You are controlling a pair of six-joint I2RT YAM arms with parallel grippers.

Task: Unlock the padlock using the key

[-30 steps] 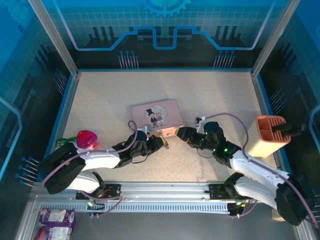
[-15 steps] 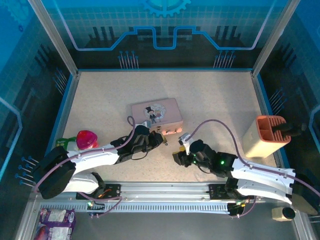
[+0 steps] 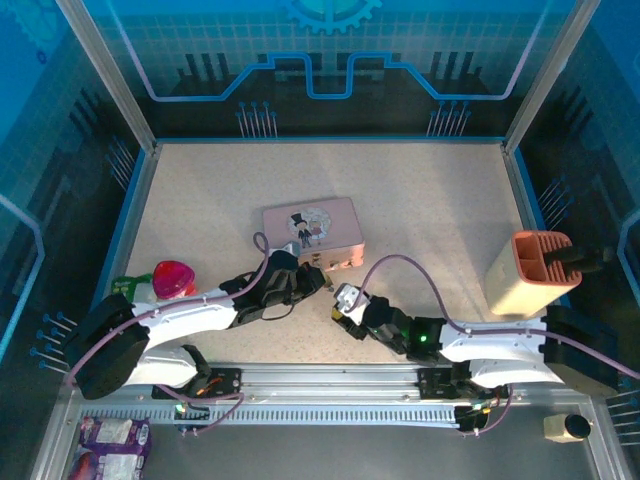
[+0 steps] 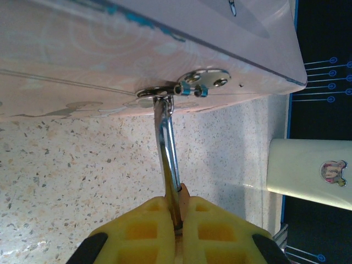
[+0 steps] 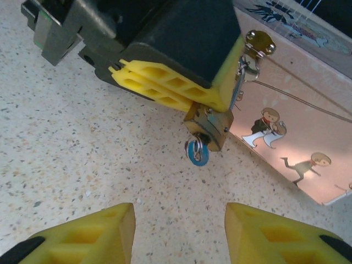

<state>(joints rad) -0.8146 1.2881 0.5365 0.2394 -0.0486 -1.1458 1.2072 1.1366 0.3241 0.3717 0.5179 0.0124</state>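
Left claw [image 4: 176, 213]: clamped shut on the padlock [image 5: 209, 128], pads over the upper brass body where the shackle [image 4: 168, 144] enters.

Padlock: hangs at the front wall of the pink tin [image 5: 297, 126], with the shackle threaded through the tin's hasp [image 4: 190, 87]. The keyhole end faces away from the tin, low over the bench [image 5: 82, 148].

Right claw [image 5: 179, 234]: half spread and empty, aimed at the keyhole end, near it but apart.

Key [image 5: 197, 150]: small head with a blue ring, hanging at the keyhole. It appears already seated; the blade is hidden.

Step in hand (judged): grip the key head and turn it.

Handling notes:
- Advance the right claw straight along the keyhole axis.
- Close on the flat of the key head, not on the dangling ring.
- Rotate at the wrist without pulling, so the key stays in.
- Keep the left claw firm, since the lock can swing on the hasp.

Change from one second earlier:
- The right claw has drawn back from the tin's corner towards the near edge.
- Its arm is now folded low along the rail.
- The left claw, padlock and tin are unmoved.
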